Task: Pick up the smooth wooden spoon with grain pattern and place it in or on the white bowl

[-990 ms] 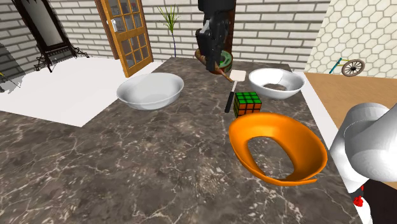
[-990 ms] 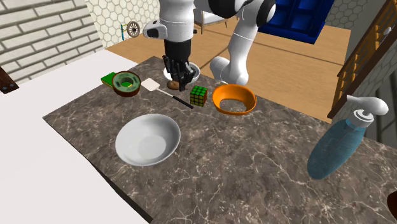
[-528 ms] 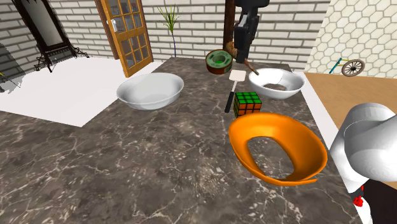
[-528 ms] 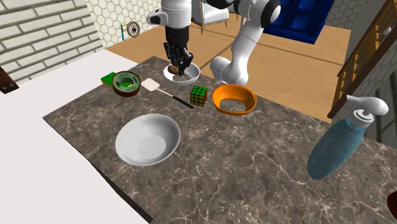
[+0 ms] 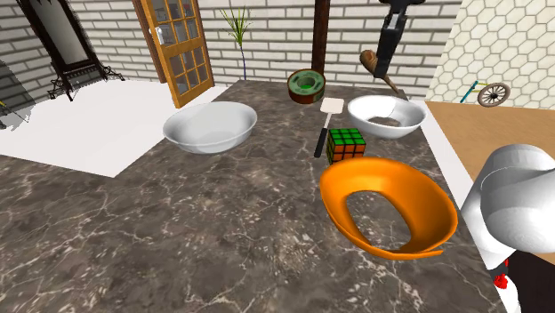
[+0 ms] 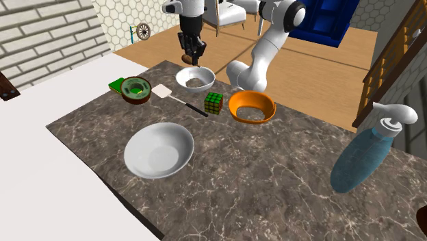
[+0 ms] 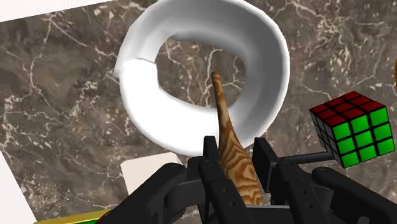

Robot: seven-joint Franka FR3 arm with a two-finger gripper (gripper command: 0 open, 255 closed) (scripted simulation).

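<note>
The brown wooden spoon with wavy grain [image 7: 224,114] is gripped by the black claw [image 7: 236,146]. It is held above the round white bowl [image 7: 270,57] on the dark marbled surface [image 7: 63,95].

Tan with wavy orange-brown grain on the spoon [image 7: 236,159]; plain black on the gripper [image 7: 235,147]. Smooth white for the far right bowl [image 7: 267,57] and the left bowl [image 5: 211,124]. Green and red squares in a black grid on the cube [image 7: 351,127]. Bright orange for the ring-shaped dish [image 5: 356,182]. Dark grey-brown marble with pale veins across the counter [image 5: 178,222].
</note>
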